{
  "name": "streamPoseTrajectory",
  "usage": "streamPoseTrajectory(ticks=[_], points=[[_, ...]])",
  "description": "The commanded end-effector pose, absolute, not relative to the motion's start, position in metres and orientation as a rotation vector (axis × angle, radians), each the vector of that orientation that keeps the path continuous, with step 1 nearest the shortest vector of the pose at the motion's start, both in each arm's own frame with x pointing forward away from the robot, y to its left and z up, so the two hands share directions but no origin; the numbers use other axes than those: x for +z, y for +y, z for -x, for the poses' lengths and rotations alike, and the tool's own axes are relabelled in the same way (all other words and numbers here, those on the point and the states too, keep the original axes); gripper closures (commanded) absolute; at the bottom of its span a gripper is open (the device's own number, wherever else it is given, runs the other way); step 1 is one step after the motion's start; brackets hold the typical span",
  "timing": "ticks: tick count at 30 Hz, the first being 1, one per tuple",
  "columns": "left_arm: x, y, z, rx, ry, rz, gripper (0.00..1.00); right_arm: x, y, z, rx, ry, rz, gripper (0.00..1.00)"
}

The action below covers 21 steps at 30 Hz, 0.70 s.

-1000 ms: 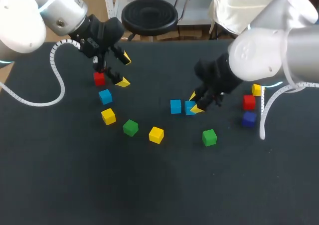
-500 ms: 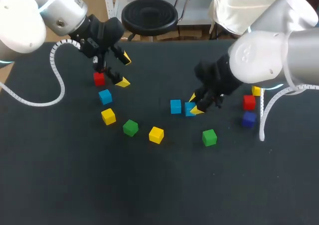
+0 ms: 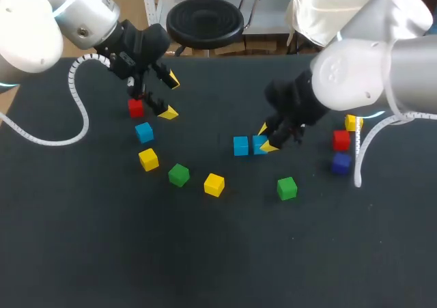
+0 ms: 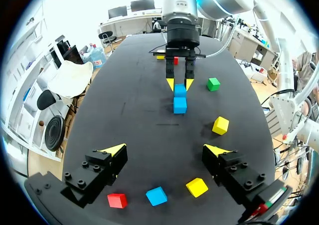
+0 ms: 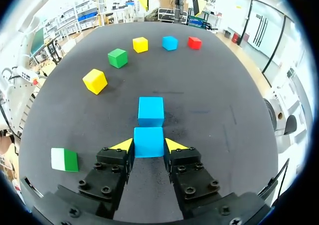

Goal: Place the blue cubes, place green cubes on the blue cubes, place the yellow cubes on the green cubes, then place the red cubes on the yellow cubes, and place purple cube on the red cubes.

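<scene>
Your right end effector is clamped on a blue cube, with one yellow tip pressed to each of two opposite faces. The next move turns on that grip. The second blue cube lies straight ahead of the fingertips, in line with the fingers. It is so close to the gripped one that you cannot tell whether they touch or a sliver of gap remains. Neither cube has a long axis to speak of, and their faces sit roughly square to each other and to the fingers. The blue cube looks to be at or just above the counter, though the views do not settle whether it rests there. By the look of it the pair is about laid side by side, and parting the fingers straight outward should leave the cube without nudging its neighbour. The right arm comes in from the right, wrist pitched down toward the middle, fingers low. Your left end effector is spread wide and holds nothing. It hangs above the counter, well apart from the pair, with a red cube, a third blue cube and a yellow cube under it. For that third cube the left arm is plainly the nearer.
</scene>
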<state>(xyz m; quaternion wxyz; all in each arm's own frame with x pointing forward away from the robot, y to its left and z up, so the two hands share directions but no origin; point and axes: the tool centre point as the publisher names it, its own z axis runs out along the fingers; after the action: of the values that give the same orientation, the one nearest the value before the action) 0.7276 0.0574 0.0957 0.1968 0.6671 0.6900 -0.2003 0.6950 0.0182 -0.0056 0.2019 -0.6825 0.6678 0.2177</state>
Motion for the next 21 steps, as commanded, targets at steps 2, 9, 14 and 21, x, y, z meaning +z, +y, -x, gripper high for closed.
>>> streamPoseTrajectory(ticks=[2, 9, 14, 21], points=[[0.0958, 0.0579, -0.7272, -0.560, 1.931, -1.868, 0.00, -0.0099, 0.0185, -0.6973, 0.622, 1.869, 1.902, 1.00], [0.0958, 0.0579, -0.7272, -0.560, 1.931, -1.868, 0.00, -0.0105, 0.0181, -0.6972, 0.627, 1.874, 1.899, 1.00], [0.0958, 0.0579, -0.7272, -0.560, 1.931, -1.868, 0.00, -0.0087, 0.0173, -0.6987, 0.623, 1.870, 1.896, 1.00], [0.0958, 0.0579, -0.7272, -0.560, 1.931, -1.868, 0.00, -0.0096, 0.0176, -0.6987, 0.624, 1.872, 1.899, 1.00]])
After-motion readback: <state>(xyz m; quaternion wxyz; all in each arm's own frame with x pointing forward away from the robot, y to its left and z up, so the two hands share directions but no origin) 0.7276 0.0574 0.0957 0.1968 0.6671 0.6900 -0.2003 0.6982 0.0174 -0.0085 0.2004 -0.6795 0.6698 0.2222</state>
